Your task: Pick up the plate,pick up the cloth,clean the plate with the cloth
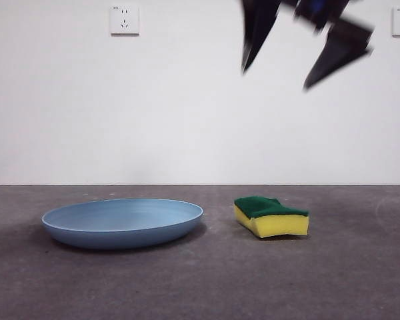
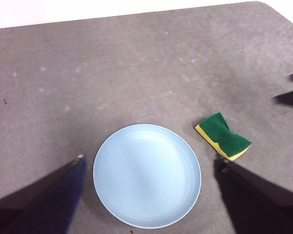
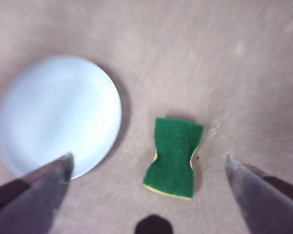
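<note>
The grey table (image 1: 200, 280) fills the lower half of the front view. The light-blue plate (image 1: 123, 223) lies flat at lower left, the yellow-and-green cloth (image 1: 271, 217) near it at lower centre-right, apart. The right gripper (image 1: 307, 47), blurred at upper right, hangs above the cloth, jaws spread. The left gripper (image 2: 149, 163) hovers over the plate, jaws apart.

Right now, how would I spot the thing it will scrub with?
Look at the grey table, then the wide light-blue plate. Lying apart beside it is the small sponge: yellow foam, dark green top, pinched sides. Nothing else there is green.
</note>
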Controlling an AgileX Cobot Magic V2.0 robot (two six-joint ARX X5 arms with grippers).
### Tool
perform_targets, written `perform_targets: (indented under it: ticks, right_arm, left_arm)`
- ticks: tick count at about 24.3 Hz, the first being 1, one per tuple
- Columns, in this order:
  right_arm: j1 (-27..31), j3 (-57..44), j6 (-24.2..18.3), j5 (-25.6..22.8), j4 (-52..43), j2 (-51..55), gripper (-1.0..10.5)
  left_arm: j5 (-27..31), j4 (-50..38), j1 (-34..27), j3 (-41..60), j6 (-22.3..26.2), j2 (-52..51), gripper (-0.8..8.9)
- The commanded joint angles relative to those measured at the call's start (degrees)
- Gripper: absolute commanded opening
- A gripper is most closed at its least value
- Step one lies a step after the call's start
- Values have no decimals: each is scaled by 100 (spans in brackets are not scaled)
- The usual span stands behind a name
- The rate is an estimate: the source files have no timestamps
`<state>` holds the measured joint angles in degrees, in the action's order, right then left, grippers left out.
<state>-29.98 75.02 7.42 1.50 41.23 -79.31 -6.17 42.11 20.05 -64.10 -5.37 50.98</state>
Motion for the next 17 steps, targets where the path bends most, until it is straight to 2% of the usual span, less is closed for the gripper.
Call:
perform_targets:
  ticks: [1,2,5,9,12,14,15,17]
  right_arm:
    - [-13,17,22,-4,179,610,57]
    - [-15,17,20,-2,243,868,-10]
    - [-17,15,-26,-4,326,1362,-12]
    - [-175,9,-310,-105,286,1969,-12]
    - [-535,-302,-345,-708,-107,2334,-12]
    - [-861,-837,-339,-1040,-546,2621,-12]
    - [-1045,-1250,-339,-1353,-835,2806,-12]
    - [-1213,-1801,-330,-1718,-1204,3040,-12]
  left_arm:
    - [4,31,15,-9,146,-2,57]
    - [4,46,15,-9,236,-2,-19]
    - [2,81,17,-9,258,-4,-8]
    - [15,-125,103,-7,273,-385,-8]
    - [146,-555,197,149,439,-922,-8]
    - [369,-831,208,562,505,-1346,-8]
    - [452,-973,210,863,503,-1565,-8]
    - [463,-1241,208,1379,496,-1851,-8]
